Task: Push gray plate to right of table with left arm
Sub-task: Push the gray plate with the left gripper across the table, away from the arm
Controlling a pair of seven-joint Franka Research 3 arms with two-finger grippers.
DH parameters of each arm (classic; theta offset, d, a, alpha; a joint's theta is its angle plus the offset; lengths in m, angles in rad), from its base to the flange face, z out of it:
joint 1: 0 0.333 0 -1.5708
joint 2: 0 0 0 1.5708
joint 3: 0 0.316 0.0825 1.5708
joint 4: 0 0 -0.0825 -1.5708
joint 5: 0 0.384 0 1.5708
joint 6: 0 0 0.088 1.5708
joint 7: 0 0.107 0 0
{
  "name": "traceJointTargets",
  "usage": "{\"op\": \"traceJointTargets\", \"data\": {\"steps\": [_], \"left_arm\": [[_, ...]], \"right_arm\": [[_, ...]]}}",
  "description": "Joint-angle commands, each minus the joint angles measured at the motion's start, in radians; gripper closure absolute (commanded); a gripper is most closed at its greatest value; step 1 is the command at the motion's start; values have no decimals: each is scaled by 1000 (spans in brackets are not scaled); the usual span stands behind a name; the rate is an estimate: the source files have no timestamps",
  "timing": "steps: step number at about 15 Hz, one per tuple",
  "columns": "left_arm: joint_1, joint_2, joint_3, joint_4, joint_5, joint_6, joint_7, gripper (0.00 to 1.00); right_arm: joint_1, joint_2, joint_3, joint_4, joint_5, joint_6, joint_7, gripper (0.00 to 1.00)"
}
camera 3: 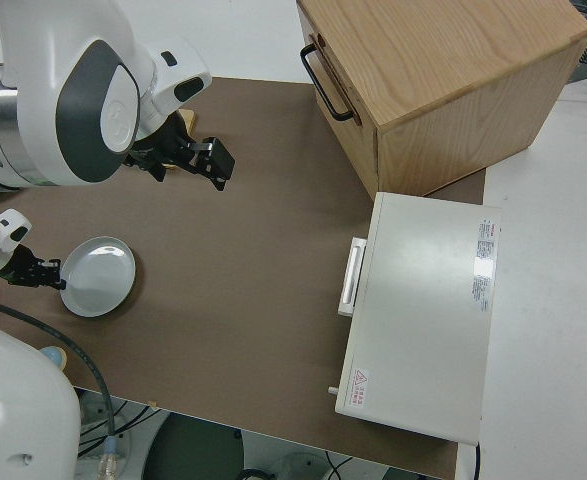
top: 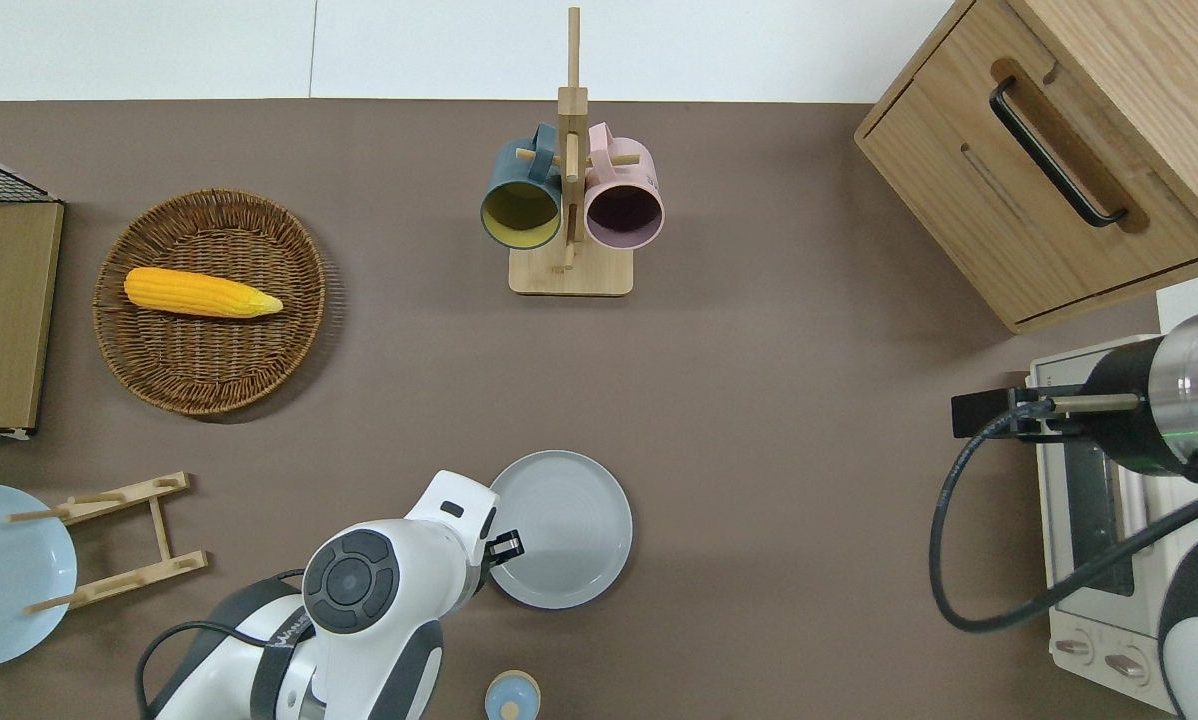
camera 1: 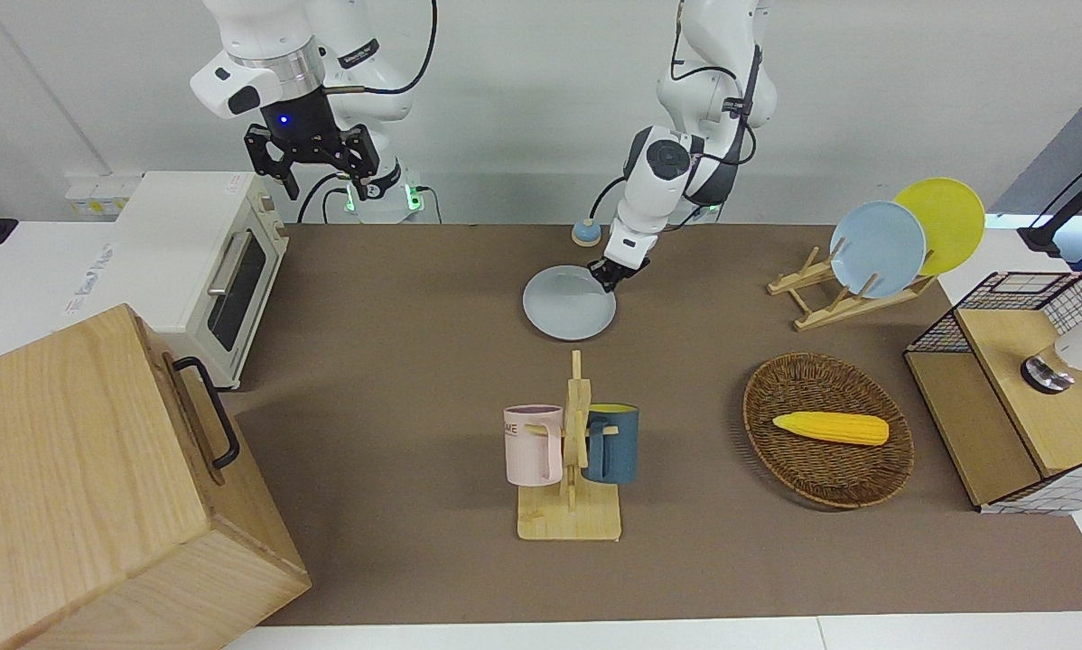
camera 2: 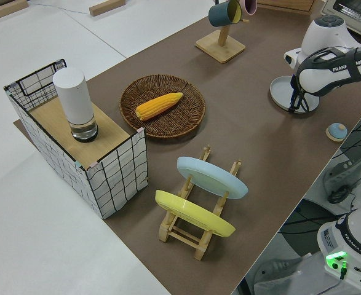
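The gray plate [camera 1: 566, 304] lies flat on the brown table [camera 1: 396, 298], nearer to the robots than the mug rack; it also shows in the overhead view [top: 564, 530] and the right side view [camera 3: 98, 276]. My left gripper [camera 1: 608, 276] is low at the table, shut, with its tip against the plate's rim on the side toward the left arm's end [top: 507, 545]. In the left side view the left arm hides part of the plate [camera 2: 285, 92]. My right gripper [camera 1: 311, 171] is open and empty; that arm is parked.
A mug rack [camera 1: 570, 460] holds a pink and a blue mug. A small blue knob [top: 511, 695] sits near the robots. A toaster oven [camera 1: 207, 271] and wooden cabinet [camera 1: 98, 487] stand at the right arm's end. A corn basket [camera 1: 828, 441] and plate rack [camera 1: 853, 289] stand at the left arm's end.
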Motion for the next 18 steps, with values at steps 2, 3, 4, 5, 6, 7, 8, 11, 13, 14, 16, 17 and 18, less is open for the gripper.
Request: {"op": "traceJointTargets", "data": {"steps": [2, 3, 4, 5, 6, 7, 8, 11, 13, 14, 16, 17, 18], "left_arm": [[-99, 117, 9, 48, -85, 94, -105, 1000], [-111, 123, 9, 58, -90, 94, -119, 1000], [-118, 127, 9, 64, -90, 94, -130, 1000], [-121, 127, 9, 65, -90, 94, -139, 1000], [-133, 130, 9, 69, -90, 94, -147, 1000], [-147, 134, 10, 74, -91, 95, -158, 1000], [-161, 137, 10, 84, -96, 95, -180, 1000], [-204, 165, 10, 127, -106, 95, -260, 1000], [-219, 180, 10, 147, -106, 95, -279, 1000], [-224, 189, 10, 153, -109, 97, -280, 1000], [-236, 203, 10, 155, -138, 132, -280, 1000], [-243, 215, 10, 158, -158, 153, -280, 1000], [-254, 228, 10, 163, -180, 175, -282, 1000]], "right_arm": [[-25, -27, 15, -27, 22, 0, 10, 5], [-25, -27, 15, -27, 22, 0, 10, 5], [-25, -27, 15, -27, 22, 0, 10, 5], [-25, -27, 15, -27, 22, 0, 10, 5], [-25, -27, 15, -27, 22, 0, 10, 5], [-25, -27, 15, -27, 22, 0, 10, 5], [-25, -27, 15, -27, 22, 0, 10, 5], [-25, -27, 15, -27, 22, 0, 10, 5], [-25, -27, 15, -27, 22, 0, 10, 5], [-25, -27, 15, -27, 22, 0, 10, 5], [-25, -27, 15, -27, 22, 0, 10, 5], [-25, -27, 15, -27, 22, 0, 10, 5], [-25, -27, 15, -27, 22, 0, 10, 5]]}}
